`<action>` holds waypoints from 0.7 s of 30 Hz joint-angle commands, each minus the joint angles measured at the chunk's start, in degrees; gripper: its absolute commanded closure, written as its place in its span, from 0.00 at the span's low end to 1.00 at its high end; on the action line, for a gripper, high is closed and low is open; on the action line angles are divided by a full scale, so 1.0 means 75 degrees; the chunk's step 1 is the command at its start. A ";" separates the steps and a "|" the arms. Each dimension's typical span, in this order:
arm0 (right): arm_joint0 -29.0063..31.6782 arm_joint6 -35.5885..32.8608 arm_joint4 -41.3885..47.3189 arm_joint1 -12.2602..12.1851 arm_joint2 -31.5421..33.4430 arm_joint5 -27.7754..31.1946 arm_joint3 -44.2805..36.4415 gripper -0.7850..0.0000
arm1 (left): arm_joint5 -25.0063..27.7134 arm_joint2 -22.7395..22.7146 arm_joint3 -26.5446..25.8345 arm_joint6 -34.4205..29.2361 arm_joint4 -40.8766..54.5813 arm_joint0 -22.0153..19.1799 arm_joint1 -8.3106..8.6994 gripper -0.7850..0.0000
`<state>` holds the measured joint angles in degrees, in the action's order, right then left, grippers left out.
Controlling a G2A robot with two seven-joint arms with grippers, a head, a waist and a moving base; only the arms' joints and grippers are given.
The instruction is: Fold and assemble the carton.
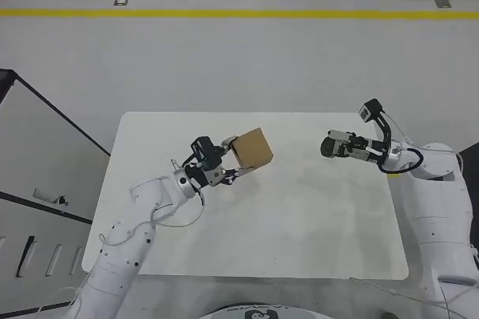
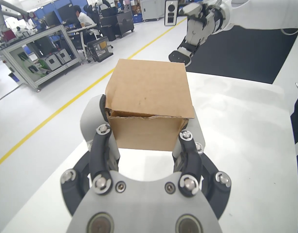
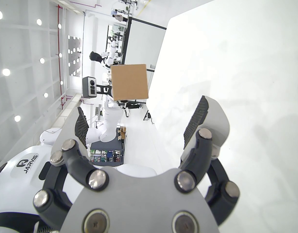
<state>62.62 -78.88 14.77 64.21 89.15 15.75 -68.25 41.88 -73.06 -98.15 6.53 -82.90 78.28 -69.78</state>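
A brown cardboard carton point(image 1: 252, 147), closed into a cube, is held above the white table point(image 1: 303, 231) left of centre. My left gripper point(image 1: 230, 173) is shut on the carton point(image 2: 149, 103), with one finger pressed against each side of its near end. A top flap edge looks ragged where it meets the front face. My right gripper point(image 1: 326, 147) hovers over the table's right side, open, nothing between its fingers point(image 3: 196, 120). It points toward the carton point(image 3: 129, 81), which is well apart from it. The right gripper point(image 2: 181, 55) also appears beyond the carton in the left wrist view.
A grey cabinet point(image 1: 24, 151) stands against the table's left side. A yellow floor line point(image 1: 239, 13) runs beyond the far edge. A black mat point(image 2: 236, 54) lies on the floor by the table's right side. The table's front half is bare.
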 commanded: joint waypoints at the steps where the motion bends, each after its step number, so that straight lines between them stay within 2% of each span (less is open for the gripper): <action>1: 0.0000 0.0000 0.0000 0.0000 0.0000 0.0000 0.0000 0.00 | 0.0440 -0.0348 -0.0387 -0.0324 0.0204 -0.0005 0.0070 1.00; 5: 0.0000 0.0000 0.0000 0.0000 0.0000 0.0000 0.0000 0.00 | 0.1235 -0.0756 -0.1276 -0.1371 0.0906 -0.0026 0.0185 1.00; 7: 0.0000 0.0000 0.0000 0.0000 0.0000 0.0000 0.0000 0.00 | 0.1337 -0.0803 -0.1499 -0.1934 0.1077 -0.0003 0.0216 1.00; 21: 0.0000 0.0000 0.0000 0.0000 0.0000 0.0000 0.0000 0.00 | 0.1337 -0.0803 -0.1499 -0.1934 0.1077 -0.0003 0.0216 1.00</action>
<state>62.62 -78.88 14.77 64.21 89.15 15.75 -68.25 51.90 -79.08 -109.39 -7.98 -74.83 78.26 -68.16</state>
